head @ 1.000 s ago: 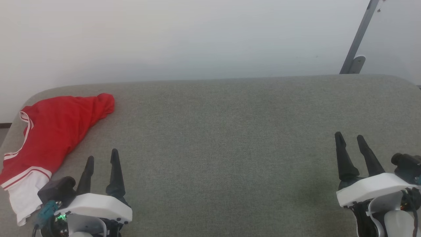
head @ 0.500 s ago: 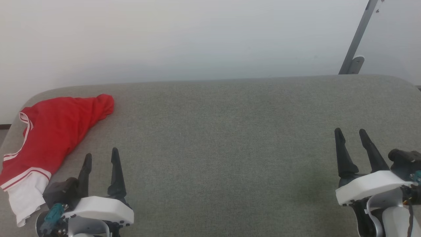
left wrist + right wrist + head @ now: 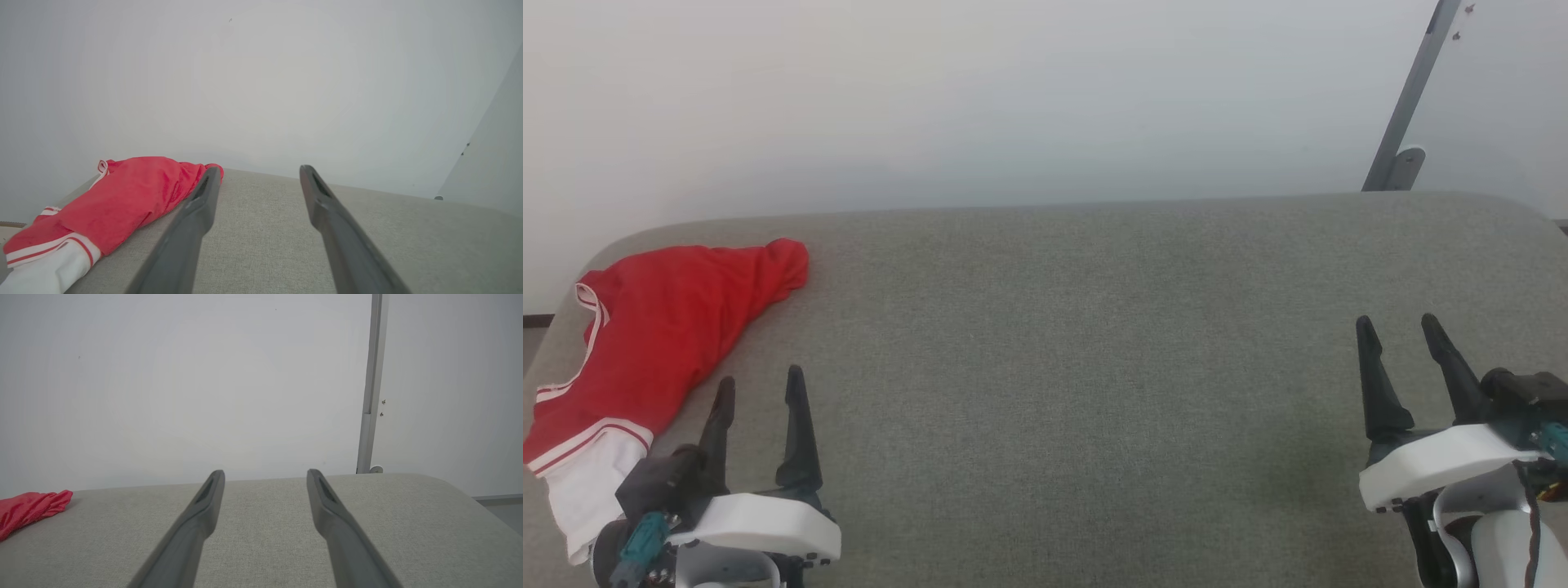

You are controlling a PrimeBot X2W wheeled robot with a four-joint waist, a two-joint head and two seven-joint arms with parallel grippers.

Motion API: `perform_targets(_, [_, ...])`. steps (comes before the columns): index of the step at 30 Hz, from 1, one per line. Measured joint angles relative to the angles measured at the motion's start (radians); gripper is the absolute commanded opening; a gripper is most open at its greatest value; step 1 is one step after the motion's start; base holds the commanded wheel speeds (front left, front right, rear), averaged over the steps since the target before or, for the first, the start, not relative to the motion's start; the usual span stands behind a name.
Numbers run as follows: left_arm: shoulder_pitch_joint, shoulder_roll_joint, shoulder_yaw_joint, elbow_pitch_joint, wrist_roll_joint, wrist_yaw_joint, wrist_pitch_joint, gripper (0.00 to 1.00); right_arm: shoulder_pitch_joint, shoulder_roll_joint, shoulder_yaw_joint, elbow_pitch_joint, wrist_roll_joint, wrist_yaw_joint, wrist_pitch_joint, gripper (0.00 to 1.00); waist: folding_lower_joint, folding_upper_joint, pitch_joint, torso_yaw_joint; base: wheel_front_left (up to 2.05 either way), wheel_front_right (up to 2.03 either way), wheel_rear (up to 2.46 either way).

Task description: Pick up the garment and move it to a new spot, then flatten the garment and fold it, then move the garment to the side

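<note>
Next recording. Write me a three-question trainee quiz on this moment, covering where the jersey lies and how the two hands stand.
1. True or false: the crumpled bright red jersey, with its white sleeve end, lies at the left end of the grey fabric-covered surface.
2. Which is nearer the jersey? A) the left hand B) the right hand
3. Fill in: both hands are ____ and hold nothing.
Key: 1 true; 2 A; 3 open.
</note>
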Motion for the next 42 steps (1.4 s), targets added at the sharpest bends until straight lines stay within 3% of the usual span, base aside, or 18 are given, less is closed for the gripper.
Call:
perform_targets(12, [0.015,0.021,0.009,0.036,0.053,-0.030,-0.021,1.00,0.002,-0.013,-0.003,-0.004,-0.077,0.000,-0.024,1.00,0.0000,0.0000,-0.018,0.014,0.00,0.00,0.00])
perform_targets(28, [0.009,0.035,0.024,0.071,0.020,-0.066,-0.016,1.00,0.017,-0.036,0.057,-0.005,-0.050,0.000,-0.027,1.00,0.0000,0.0000,-0.042,0.089,0.00,0.00,0.00])
perform_targets(35, [-0.004,0.065,0.054,0.097,0.005,-0.063,-0.007,1.00,0.000,-0.044,0.119,0.004,-0.035,0.000,-0.027,1.00,0.0000,0.0000,-0.050,0.153,0.00,0.00,0.00])
perform_targets(42, [-0.004,0.068,0.075,0.092,0.003,-0.025,0.008,1.00,-0.032,-0.053,0.199,0.033,-0.013,0.000,-0.035,1.00,0.0000,0.0000,-0.058,0.231,0.00,0.00,0.00])
